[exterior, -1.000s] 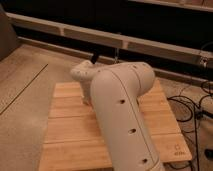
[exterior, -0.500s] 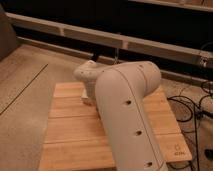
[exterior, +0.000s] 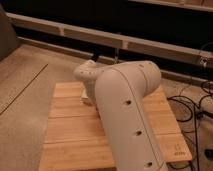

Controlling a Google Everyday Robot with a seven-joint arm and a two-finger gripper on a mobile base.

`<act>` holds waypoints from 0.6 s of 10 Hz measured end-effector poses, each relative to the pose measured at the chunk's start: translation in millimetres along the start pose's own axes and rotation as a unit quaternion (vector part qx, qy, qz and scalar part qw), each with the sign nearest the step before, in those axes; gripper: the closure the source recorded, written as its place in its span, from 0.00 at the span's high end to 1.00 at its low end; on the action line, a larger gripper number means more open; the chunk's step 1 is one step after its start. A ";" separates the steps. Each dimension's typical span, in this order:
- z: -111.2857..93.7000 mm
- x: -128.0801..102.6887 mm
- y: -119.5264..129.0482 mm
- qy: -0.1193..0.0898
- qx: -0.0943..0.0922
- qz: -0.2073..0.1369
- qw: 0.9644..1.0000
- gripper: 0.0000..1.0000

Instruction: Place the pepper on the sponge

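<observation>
One white arm (exterior: 127, 115) fills the middle of the camera view, running from the bottom edge up and left to a rounded joint (exterior: 89, 75) with small dark holes along the shell. Below that joint a short pale link drops toward the wooden worktop (exterior: 65, 125), near its far-left part. The gripper sits somewhere behind or under that link, hidden by the arm's own bulk. The jaws are part open; can't tell whether they are clamped on anything.

Pepper and sponge: only the sponge's white edge is visible, just left of the pale link. The arm covers the centre of the worktop, so I cannot tell where the pepper lies.

The bare strips of worktop on the left, the front-left and the right edge show only light planks with seams. A small dark mark (exterior: 177, 150) sits near the front-right corner.

Speckled floor (exterior: 25, 85) lies to the left, with a dark line running across it. Black cables (exterior: 197, 107) lie on the floor to the right. A pale horizontal rail (exterior: 75, 35) crosses the dark wall behind.
</observation>
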 end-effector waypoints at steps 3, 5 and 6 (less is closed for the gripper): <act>0.1 0.0 -0.3 0.000 0.000 0.000 1.000 0.47; 0.1 0.0 -0.5 0.000 0.000 0.000 1.000 0.67; 0.1 0.0 -0.5 0.000 0.000 0.000 1.000 0.75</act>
